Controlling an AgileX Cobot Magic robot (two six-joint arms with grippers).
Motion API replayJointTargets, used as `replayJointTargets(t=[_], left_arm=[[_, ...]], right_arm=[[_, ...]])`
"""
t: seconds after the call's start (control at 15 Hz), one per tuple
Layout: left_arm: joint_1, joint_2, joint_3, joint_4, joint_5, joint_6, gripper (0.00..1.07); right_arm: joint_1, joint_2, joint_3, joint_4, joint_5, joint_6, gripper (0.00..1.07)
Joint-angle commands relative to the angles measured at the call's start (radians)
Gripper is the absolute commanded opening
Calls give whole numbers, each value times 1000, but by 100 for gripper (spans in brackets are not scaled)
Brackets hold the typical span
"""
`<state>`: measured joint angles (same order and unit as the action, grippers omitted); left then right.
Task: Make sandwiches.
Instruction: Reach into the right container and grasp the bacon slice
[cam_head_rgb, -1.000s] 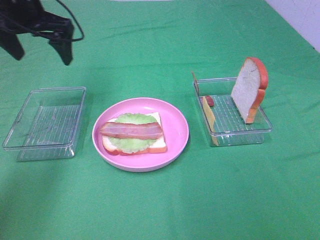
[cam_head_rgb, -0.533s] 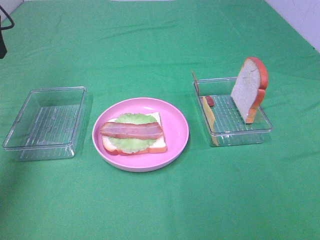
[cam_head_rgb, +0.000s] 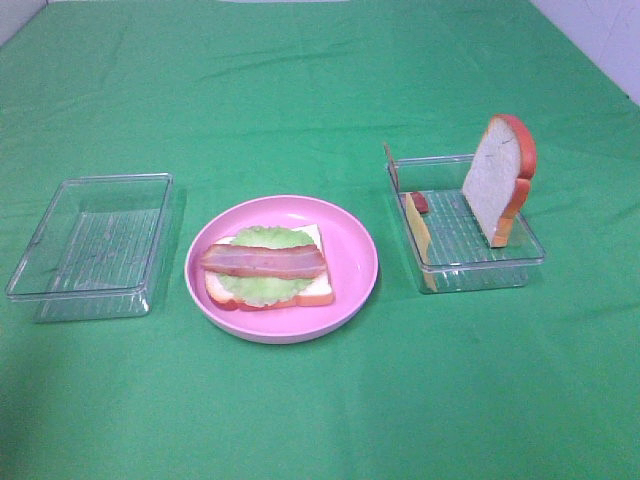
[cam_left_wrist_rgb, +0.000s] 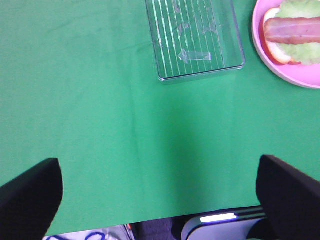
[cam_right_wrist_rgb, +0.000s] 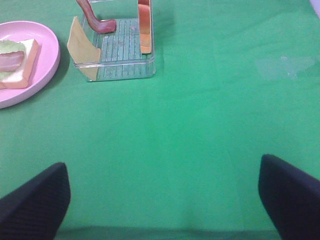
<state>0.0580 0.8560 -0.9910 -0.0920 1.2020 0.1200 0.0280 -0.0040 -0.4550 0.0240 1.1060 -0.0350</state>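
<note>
Left gripper (cam_left_wrist_rgb: 160, 195): jaws spread wide, nothing between; hangs over cloth (cam_left_wrist_rgb: 100, 115), well off plate (cam_head_rgb: 352, 232), facing empty tray (cam_head_rgb: 90, 240) left of plate.
Right gripper (cam_right_wrist_rgb: 162, 197): jaws wide apart, empty; over cloth, facing right tray (cam_head_rgb: 480, 268) beside plate.
Sandwich (cam_head_rgb: 268, 268) on plate: bread, lettuce, bacon on top.
Bread slice (cam_head_rgb: 495, 180) upright in right tray.
Cheese (cam_head_rgb: 416, 228) at that tray's plate-side wall; inside or outside unclear.

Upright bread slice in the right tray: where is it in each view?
Exterior high: right of centre, bread slice standing in the clear tray.
Left wrist: not in it.
Right wrist: edge-on, at the tray side farthest from the pink plate.
Shared landmark: pink plate, in all three.
</note>
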Motion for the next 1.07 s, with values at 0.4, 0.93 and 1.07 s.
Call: replayJointTargets(t=[0.4, 0.93, 1.07], left_arm=[[-2, -698, 278, 14, 0, -1, 98], [-1, -879, 442, 29, -64, -85, 98], [-1, -876, 477, 32, -124, -89, 98]], right_arm=[[-1, -25, 2, 1, -4, -10, 99], [-1, -25, 2, 1, -4, -10, 99], [-1, -25, 2, 1, -4, -10, 99]])
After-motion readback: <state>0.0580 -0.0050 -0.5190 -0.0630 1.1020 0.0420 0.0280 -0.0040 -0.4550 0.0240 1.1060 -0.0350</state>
